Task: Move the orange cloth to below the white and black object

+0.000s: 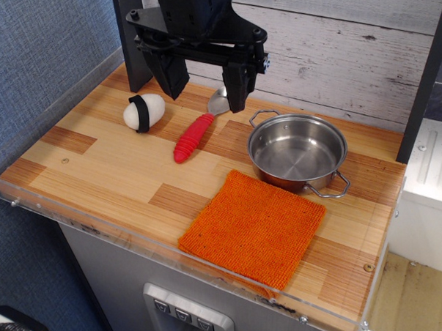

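Your gripper (203, 89) hung with its jaws wide and empty above the spoon (195, 133), left of the steel pot (297, 150). The orange cloth (254, 226) lay flat just in front of the pot. The white and black object (144, 112) sat well left of the pot on the wooden surface (96, 171).

The claw (205, 84) hides part of the spoon bowl (218, 101) behind it. Above the claw, the arm is cut off by the top edge.
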Controlling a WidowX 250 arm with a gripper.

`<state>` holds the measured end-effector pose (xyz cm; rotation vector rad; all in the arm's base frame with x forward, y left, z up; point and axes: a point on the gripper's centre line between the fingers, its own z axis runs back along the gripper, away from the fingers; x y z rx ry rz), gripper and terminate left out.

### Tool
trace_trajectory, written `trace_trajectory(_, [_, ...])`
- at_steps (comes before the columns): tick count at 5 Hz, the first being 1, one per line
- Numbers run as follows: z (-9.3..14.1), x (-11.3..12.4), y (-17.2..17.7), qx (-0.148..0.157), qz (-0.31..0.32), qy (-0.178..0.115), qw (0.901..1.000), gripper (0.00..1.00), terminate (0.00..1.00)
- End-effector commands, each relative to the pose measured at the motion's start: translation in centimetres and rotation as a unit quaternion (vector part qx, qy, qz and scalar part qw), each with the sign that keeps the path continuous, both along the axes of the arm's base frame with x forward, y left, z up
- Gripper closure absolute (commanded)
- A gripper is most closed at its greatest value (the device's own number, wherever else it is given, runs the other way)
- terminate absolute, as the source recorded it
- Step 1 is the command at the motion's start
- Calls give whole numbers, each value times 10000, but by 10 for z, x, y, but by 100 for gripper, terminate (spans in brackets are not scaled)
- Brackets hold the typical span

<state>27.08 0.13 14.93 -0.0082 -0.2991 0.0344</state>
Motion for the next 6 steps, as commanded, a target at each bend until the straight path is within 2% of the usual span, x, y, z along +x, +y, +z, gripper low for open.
trace_trajectory(1, [0,0,0,0,0,0,10000,0,0])
trace_trajectory(2, [-12,3,-29,-106,-196,70,9997,0,0])
trace_trajectory(3, [-22,-5,-57,-188,-685,-384,9967,0,0])
trace_trajectory(4, [-41,-12,-74,-43,-990,-545,9936,0,0])
trace_trajectory(5, [-62,-24,-77,290,-1039,-448,9932,0,0])
trace_trajectory(6, [-79,-32,-75,580,-896,-153,9942,0,0])
